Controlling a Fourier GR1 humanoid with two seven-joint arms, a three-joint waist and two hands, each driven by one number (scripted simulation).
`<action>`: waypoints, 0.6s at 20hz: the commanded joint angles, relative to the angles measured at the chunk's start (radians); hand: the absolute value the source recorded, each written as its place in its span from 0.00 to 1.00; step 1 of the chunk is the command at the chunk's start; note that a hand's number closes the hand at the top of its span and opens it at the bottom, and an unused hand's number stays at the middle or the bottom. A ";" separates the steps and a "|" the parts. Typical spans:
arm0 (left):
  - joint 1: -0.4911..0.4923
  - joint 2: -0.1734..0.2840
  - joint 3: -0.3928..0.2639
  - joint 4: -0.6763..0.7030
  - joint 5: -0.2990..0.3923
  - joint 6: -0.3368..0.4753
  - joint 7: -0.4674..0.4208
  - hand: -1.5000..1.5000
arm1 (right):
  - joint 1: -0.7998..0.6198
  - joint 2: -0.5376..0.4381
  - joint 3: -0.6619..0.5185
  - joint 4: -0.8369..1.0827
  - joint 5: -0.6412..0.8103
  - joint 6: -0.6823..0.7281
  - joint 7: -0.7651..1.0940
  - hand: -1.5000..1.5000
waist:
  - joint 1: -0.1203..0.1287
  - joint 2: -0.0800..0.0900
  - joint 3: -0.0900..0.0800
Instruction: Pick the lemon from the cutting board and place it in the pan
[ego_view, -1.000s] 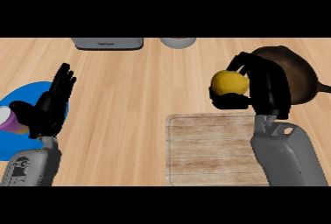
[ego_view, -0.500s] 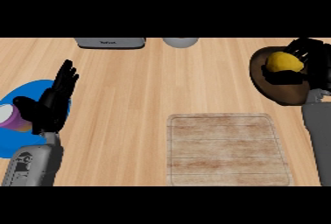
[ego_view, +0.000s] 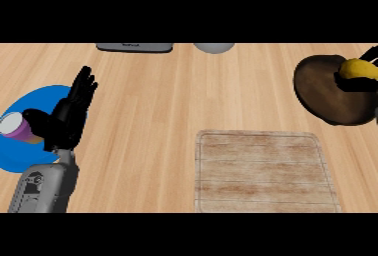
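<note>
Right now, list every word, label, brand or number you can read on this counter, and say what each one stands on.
No text can be read.
Grey flat device at the counter's far edge: it bears a small dark mark, too blurred to read.
White and purple cup on the blue round plate: no lettering shows.
Wooden cutting board, dark brown pan, yellow lemon: no markings.

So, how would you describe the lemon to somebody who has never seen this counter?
Find the dark round pan at the counter's far right. Over its right rim the black right hand curls round the lemon. It is the only yellow thing there.
</note>
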 joint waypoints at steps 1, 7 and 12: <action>-0.019 0.011 0.004 -0.013 0.006 -0.010 0.006 0.50 | -0.056 -0.052 -0.040 0.205 0.008 -0.074 -0.116 1.00 | 0.020 0.008 0.002; -0.006 -0.002 -0.001 0.020 0.002 -0.014 -0.044 0.50 | -0.070 -0.053 -0.143 0.326 -0.112 -0.011 -0.217 1.00 | 0.023 0.018 0.004; -0.024 -0.027 -0.037 -0.015 -0.023 0.013 0.010 0.50 | -0.105 -0.044 -0.165 0.434 -0.151 0.190 -0.208 0.00 | 0.043 0.019 0.006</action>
